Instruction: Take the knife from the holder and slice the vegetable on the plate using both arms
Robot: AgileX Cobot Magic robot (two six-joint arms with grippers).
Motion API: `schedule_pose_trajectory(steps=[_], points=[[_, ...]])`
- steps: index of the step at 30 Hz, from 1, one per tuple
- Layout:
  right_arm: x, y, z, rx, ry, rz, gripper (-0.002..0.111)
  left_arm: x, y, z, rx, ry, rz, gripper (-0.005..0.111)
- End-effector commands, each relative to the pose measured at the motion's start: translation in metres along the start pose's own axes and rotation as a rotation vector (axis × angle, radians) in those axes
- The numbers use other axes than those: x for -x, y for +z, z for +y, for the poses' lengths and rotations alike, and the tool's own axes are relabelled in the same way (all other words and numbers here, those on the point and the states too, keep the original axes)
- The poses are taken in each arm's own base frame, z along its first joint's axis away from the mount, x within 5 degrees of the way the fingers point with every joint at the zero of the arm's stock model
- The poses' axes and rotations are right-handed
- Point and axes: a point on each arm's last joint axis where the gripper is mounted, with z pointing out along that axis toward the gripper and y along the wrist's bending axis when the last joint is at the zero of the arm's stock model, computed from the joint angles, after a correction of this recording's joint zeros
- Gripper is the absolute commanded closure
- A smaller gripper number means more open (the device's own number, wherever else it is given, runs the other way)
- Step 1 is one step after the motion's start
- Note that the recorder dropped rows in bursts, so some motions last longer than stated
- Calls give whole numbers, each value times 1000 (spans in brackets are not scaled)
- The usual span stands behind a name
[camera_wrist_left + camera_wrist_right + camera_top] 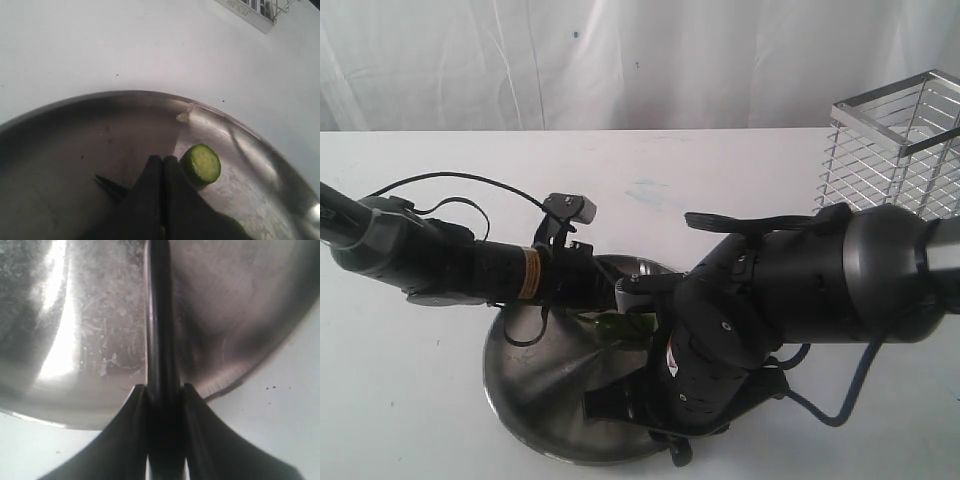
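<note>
**Both fingers over the plate**

White table (420, 400) carries the plate (535, 400). My right fingers (164, 390) clamp the knife (160, 315) above it. My left fingers (162, 167) are pressed together beside a cut slice (201, 163). The vegetable (620, 327) lies between my arms.

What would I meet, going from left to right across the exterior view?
Left arm → bare left part of the plate → green vegetable → right arm → wire holder at the far right edge.
</note>
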Motion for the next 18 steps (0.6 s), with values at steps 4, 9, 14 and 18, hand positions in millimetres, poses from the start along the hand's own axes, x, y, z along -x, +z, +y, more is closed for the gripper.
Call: schedule_pose_trajectory(steps=[4, 9, 14, 18], points=[[0, -1, -1, -9, -6, 7, 108, -34, 3, 27, 228, 26, 245, 107], [0, -1, -10, -82, -52, 28, 108, -34, 5, 21, 158, 21, 243, 107], [9, -1, -26, -107, -26, 39, 108, -31, 6, 11, 56, 5, 212, 107], [10, -1, -28, -106, -23, 40, 108, -30, 6, 10, 49, 2, 210, 107]])
